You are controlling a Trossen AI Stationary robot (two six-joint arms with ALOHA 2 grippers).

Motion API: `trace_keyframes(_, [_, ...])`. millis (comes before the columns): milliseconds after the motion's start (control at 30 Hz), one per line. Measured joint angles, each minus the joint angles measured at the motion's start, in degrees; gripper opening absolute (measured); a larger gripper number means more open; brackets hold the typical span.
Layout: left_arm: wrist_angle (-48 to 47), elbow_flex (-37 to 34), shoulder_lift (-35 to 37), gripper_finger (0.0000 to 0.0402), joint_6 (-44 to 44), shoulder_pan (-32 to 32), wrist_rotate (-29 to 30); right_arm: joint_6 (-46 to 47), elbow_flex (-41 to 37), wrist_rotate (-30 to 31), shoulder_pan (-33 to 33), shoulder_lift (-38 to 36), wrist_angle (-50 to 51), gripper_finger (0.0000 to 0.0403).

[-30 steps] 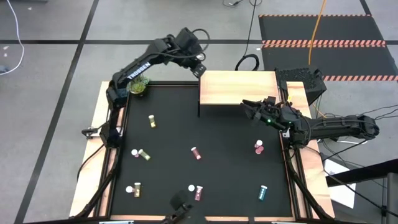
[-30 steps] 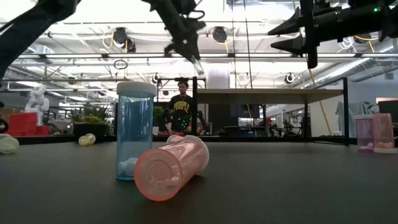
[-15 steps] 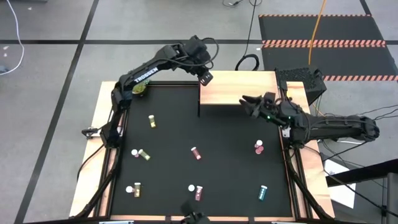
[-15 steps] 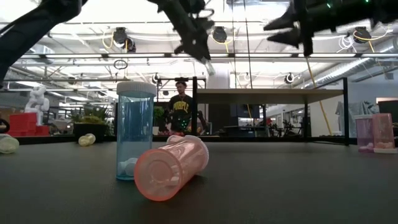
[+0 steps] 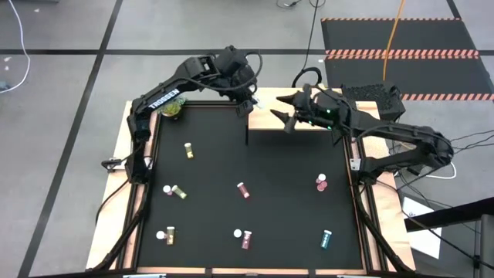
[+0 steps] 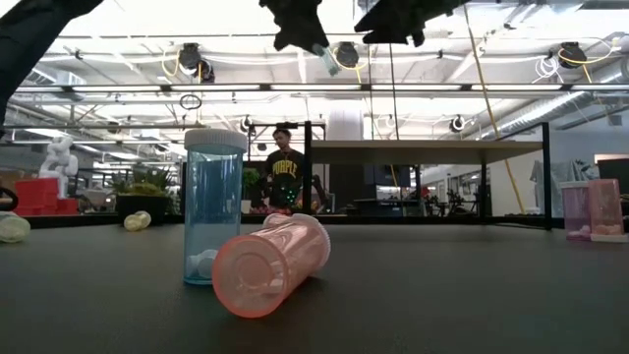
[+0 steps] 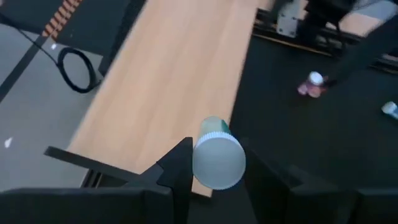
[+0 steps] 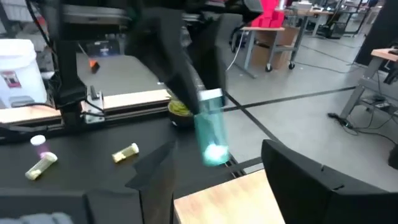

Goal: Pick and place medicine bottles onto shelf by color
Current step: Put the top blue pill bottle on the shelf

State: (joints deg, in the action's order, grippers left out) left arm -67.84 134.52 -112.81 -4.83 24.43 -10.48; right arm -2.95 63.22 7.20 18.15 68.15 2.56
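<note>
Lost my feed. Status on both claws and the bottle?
Left claw shut on teal bottle, above the shelf edge. Right claw open, facing it over the shelf. Only the bottle between them.

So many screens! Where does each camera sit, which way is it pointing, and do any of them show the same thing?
High view: above the black table, looking down at a slant; both dark arms show, meeting over the pale wood shelf.
Low view: at tabletop height, looking level past a standing blue bottle and a lying pink bottle.
Left wrist view: on the left arm, looking down at the shelf; left gripper clamps a teal white-capped bottle.
Right wrist view: on the right arm; the open right gripper faces that same teal bottle.
</note>
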Motion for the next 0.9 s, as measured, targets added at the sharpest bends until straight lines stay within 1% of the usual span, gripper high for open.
trace_keyframes(100, [-0.50, 0.00, 0.77, 0.0126, 0.51, -1.06, 0.03, 1.24, 0.44, -0.02, 0.00, 0.42, -0.86, 0.0237])
trace_keyframes(267, [-0.78, -0.01, 1.12, 0.0126, 0.87, -1.68, 2.59, 2.91, 0.46, -0.02, -0.26, -0.46, 0.85, 0.0233])
trace_keyframes(467, [-1.59, -0.02, 1.11, 0.0126, 1.52, -1.71, 2.58, 6.04, -0.04, -3.32, -0.83, -0.62, 3.07, 0.0232])
trace_keyframes(633, [-1.51, -0.02, 1.11, 0.0126, 1.28, -1.71, 2.57, 6.79, -1.85, -2.82, -2.39, -0.62, 3.06, 0.0233])
trace_keyframes(900, [-0.48, -0.02, 1.11, 0.0126, 1.04, -1.97, 1.49, 6.79, -3.16, -2.67, -2.49, 0.12, 2.46, 0.0233])
